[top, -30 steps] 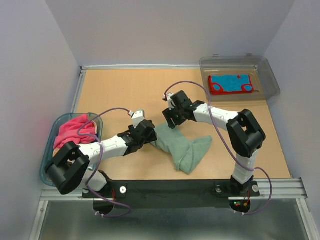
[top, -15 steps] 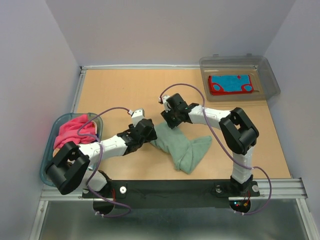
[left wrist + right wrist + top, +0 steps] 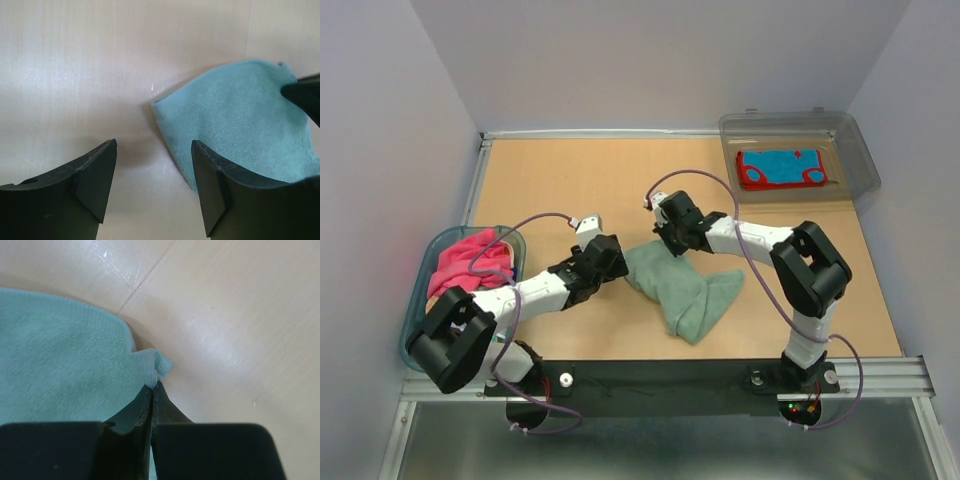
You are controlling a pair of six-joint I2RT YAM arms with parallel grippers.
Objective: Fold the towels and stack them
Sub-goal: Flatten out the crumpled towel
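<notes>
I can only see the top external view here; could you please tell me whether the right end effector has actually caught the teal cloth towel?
Observer: Yes. Its wrist view shows the right end effector shut on a small tuft at one corner of the teal soft cloth towel.
Operator: Thank you. Is the left end effector gripping anything?
Observer: No. The left end effector is open. Another pointed corner of the towel lies flat on the pale wooden table, just ahead of the gap between its fingers and ungripped.
</notes>
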